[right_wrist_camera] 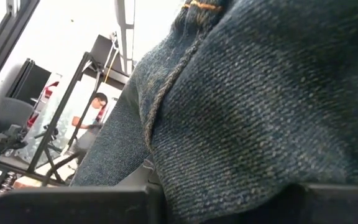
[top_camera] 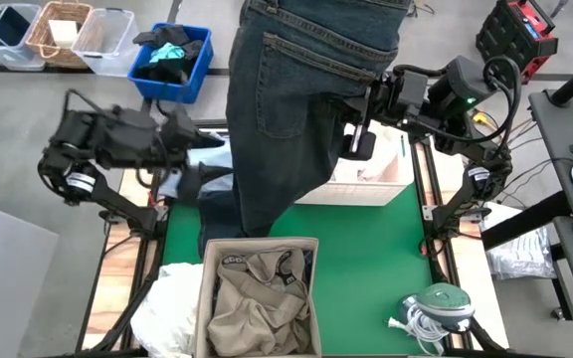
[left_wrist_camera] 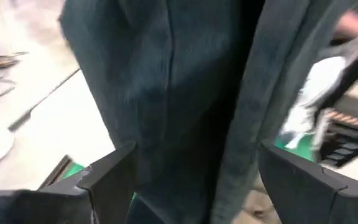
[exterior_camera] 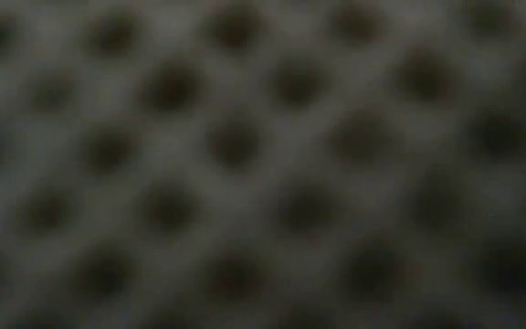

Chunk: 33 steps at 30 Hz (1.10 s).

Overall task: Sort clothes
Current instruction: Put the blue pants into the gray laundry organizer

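With jeans (top_camera: pixel 296 109) hanging over the tabletop (top_camera: pixel 366 249), right tool (top_camera: pixel 358 127) grips them; left tool (top_camera: pixel 192 149) spread wide around the denim.

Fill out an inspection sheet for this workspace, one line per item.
Surface: green mat, partly covered by clothes.
Job's things: dark denim jeans hang lifted over the table; khaki garment fills the box at the near edge; white piece beside that box; light blue shirt under the left arm.
Clutter: blue bin of dark and teal fabrics; green-topped object with white cord.
Grippers: right pincer against the jeans; left pincer open, jeans between its fingers.
Cables: black cables on right arm.
Surroundings: a person in the room behind, right wrist view; low view blocked.
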Motion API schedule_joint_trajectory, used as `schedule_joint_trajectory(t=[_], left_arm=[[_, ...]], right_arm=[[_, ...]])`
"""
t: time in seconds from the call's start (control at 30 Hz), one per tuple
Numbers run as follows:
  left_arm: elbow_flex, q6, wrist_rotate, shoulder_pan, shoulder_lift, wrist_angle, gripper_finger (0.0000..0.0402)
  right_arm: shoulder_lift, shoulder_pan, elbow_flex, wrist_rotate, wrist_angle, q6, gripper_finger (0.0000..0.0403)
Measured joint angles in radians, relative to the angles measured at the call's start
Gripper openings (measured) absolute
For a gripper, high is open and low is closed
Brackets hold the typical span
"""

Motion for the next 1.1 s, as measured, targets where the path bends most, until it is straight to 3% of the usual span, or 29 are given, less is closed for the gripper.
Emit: schedule_joint_trajectory(t=[0.23, 0.43, 0.6, 0.73, 0.93, 1.03, 1.1], left_arm=[[-0.133, -0.075, -0.075, -0.079, -0.035, 0.106, 0.0300], [-0.241, -0.159, -0.172, -0.083, -0.118, 0.182, 0.0300], [-0.404, -0.114, -0.166, -0.097, -0.191, 0.422, 0.0300], [-0.530, -0.016, -0.049, -0.108, -0.234, 0.613, 0.0300], [-0.668, -0.007, -0.149, -0.107, -0.288, 0.756, 0.0300], [-0.707, 0.068, -0.070, -0.118, -0.297, 0.829, 0.0300], [-0.713, 0.083, -0.076, -0.124, -0.296, 0.861, 0.0300]], right_arm=[[0.002, 0.000, 0.000, 0.000, 0.000, 0.008, 0.0068], [0.002, 0.000, 0.000, -0.001, 0.002, 0.009, 0.0068], [0.002, 0.000, 0.000, -0.001, 0.006, 0.009, 0.0068], [0.002, 0.000, 0.000, -0.002, 0.006, 0.009, 0.0068], [0.002, 0.000, 0.000, -0.002, 0.007, 0.009, 0.0068], [0.002, 0.000, 0.000, -0.001, 0.007, 0.009, 0.0068], [0.002, 0.000, 0.000, -0.001, 0.007, 0.009, 0.0068]])
